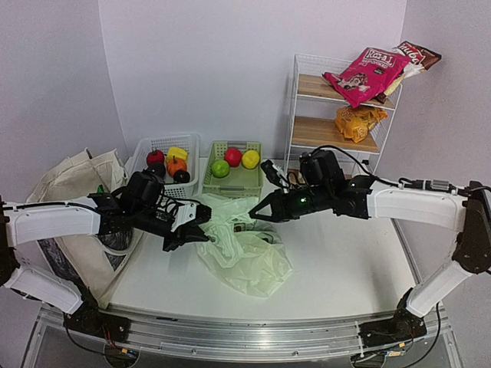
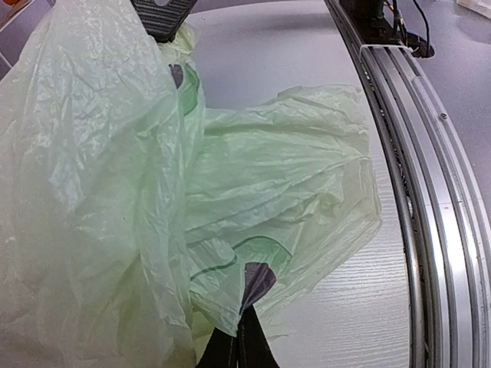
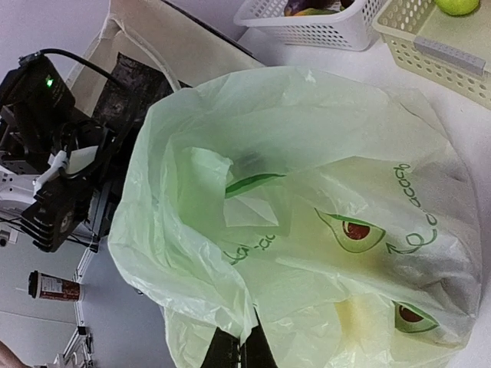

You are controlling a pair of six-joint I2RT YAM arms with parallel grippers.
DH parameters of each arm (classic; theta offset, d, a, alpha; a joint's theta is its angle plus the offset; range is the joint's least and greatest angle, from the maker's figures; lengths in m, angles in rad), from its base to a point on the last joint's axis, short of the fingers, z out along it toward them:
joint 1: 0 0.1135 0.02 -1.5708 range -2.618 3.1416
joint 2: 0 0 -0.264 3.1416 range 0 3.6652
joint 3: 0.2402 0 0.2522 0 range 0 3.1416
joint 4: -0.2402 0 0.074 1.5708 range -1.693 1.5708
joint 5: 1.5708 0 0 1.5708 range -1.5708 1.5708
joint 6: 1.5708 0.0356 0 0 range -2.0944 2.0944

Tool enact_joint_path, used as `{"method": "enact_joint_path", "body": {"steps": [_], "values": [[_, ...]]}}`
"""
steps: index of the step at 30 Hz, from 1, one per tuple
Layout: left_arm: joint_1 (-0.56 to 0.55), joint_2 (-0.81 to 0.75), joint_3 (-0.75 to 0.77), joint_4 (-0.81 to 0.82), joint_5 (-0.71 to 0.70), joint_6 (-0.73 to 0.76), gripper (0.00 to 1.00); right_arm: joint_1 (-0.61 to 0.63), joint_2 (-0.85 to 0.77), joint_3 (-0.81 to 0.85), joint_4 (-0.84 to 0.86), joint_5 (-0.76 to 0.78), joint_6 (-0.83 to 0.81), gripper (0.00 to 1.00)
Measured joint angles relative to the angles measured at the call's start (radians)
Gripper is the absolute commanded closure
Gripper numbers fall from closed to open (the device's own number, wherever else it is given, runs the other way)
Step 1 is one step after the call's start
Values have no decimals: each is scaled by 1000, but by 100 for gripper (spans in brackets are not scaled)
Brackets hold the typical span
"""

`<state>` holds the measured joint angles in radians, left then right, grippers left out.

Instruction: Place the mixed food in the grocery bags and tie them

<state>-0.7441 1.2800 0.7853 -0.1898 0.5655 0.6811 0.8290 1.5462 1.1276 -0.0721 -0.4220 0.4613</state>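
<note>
a robot lab cell: bare lilac walls (image 1: 230, 69), rail-edged white table (image 1: 345, 261), wire shelf (image 1: 318, 134).

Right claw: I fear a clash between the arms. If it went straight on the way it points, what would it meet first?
The pale-green plastic bag, whose film the right claw is shut on and which fills its view ahead. The left claw seems to lie beyond, though depth is unclear.

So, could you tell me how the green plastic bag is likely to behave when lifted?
Probably very floppy: the plastic bag lies crumpled in loose folds. Likely light, since the film looks thin and translucent. It may sag and slide rather than hold its mouth open.
</note>
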Motion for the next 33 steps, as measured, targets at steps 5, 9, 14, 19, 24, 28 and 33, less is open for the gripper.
{"method": "enact_joint_path", "body": {"steps": [5,9,14,19,24,28,33], "values": [[0,0,0,0,0,0,100,-6,78,22,-11,-36,-3,100],[0,0,0,0,1,0,100,8,147,22,-23,-87,-19,100],[0,0,0,0,12,-1,100,28,222,42,-17,-139,-27,100],[0,0,6,-1,34,-1,96,49,294,85,42,-170,-20,99],[33,2,17,-20,38,26,78,54,317,90,94,-180,-11,99],[116,16,50,-67,37,65,68,54,317,90,132,-182,-7,98],[137,25,85,-83,41,144,72,56,319,90,159,-178,-3,98]]}}
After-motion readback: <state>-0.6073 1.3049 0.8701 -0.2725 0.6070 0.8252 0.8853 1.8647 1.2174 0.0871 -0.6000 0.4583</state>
